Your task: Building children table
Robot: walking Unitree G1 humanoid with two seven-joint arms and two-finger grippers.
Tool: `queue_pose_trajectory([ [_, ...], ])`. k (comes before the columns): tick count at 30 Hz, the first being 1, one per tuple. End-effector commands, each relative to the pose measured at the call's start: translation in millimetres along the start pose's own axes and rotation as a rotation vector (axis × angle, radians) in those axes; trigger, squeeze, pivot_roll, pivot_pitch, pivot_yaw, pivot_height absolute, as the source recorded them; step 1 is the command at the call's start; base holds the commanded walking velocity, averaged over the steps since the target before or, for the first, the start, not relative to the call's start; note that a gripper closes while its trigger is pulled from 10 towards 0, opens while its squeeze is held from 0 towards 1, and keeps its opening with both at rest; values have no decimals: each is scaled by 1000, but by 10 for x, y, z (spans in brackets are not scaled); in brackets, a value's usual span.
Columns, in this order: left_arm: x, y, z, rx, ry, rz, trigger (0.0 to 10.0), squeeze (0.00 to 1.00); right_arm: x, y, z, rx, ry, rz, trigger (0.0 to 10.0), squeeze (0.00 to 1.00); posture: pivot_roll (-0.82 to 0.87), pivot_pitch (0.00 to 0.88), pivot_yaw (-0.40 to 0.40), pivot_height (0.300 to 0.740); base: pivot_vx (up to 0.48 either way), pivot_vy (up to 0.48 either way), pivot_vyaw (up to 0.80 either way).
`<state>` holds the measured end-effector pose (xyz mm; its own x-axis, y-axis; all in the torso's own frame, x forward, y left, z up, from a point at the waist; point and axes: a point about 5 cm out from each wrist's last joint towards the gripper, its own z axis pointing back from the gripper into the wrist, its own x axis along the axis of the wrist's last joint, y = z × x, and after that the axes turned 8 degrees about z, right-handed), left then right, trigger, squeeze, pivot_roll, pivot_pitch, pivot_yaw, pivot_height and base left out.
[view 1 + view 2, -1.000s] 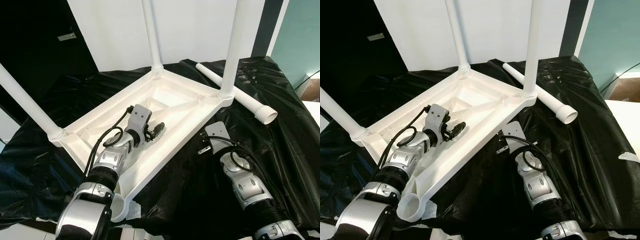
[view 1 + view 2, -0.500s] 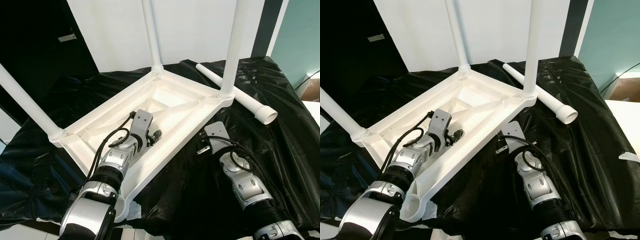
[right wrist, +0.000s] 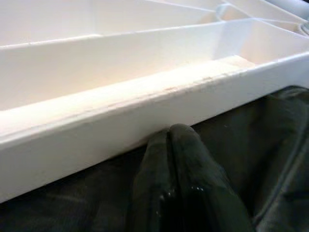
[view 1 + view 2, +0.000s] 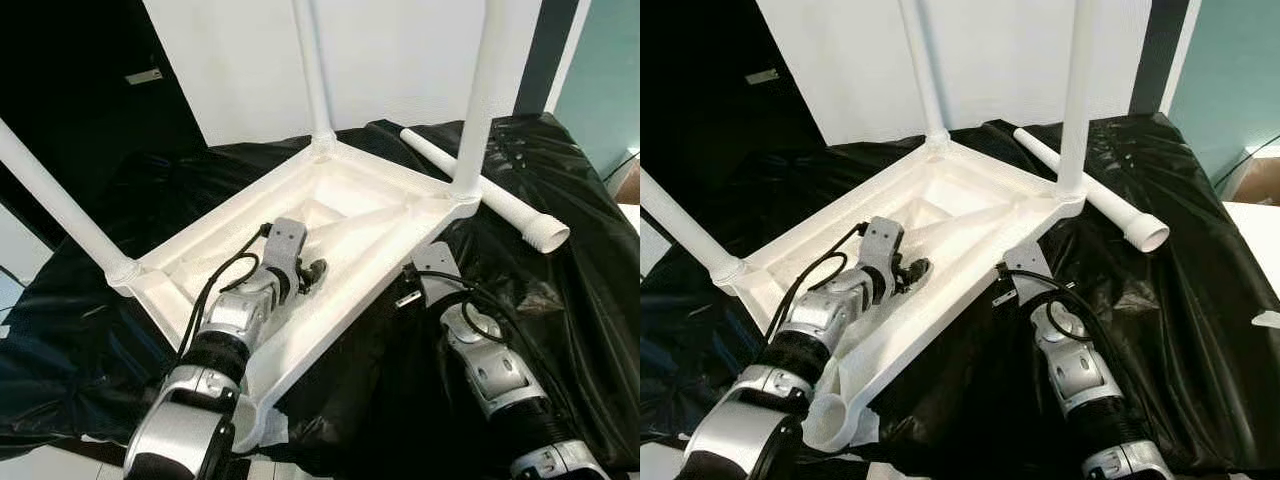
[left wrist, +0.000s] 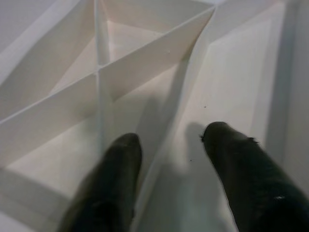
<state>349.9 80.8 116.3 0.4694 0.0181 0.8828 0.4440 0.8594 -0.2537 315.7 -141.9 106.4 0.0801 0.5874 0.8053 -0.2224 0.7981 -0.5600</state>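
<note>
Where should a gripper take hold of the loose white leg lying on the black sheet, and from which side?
Grip the loose leg at mid-shaft, coming from above, fingers across it. It lies flat on the black sheet, the shaft is a plain round tube, and its flared end is wider, probably harder to clamp.

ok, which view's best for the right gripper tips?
Right wrist view: the right gripper, fingers shut, presses against the outer side of the tabletop edge. In both eye views the fingertips are hidden behind the wrist.

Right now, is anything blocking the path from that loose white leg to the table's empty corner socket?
Yes, the right arm is beside the upturned white plastic table, between the loose white tube leg and the empty near corner socket.
</note>
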Motion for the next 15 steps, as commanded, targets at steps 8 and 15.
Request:
queue_pose_trajectory([
  [8, -261, -311, 58, -349, 139, 32, 4902, 0, 88, -121, -267, 41, -17, 23, 10000, 0, -70, 0, 134, 740, 0, 0, 0],
  [15, -290, -362, 111, -358, 139, 40, 4824, 0, 224, -42, -376, 124, -74, 30, 10000, 0, -50, 0, 126, 740, 0, 0, 0],
])
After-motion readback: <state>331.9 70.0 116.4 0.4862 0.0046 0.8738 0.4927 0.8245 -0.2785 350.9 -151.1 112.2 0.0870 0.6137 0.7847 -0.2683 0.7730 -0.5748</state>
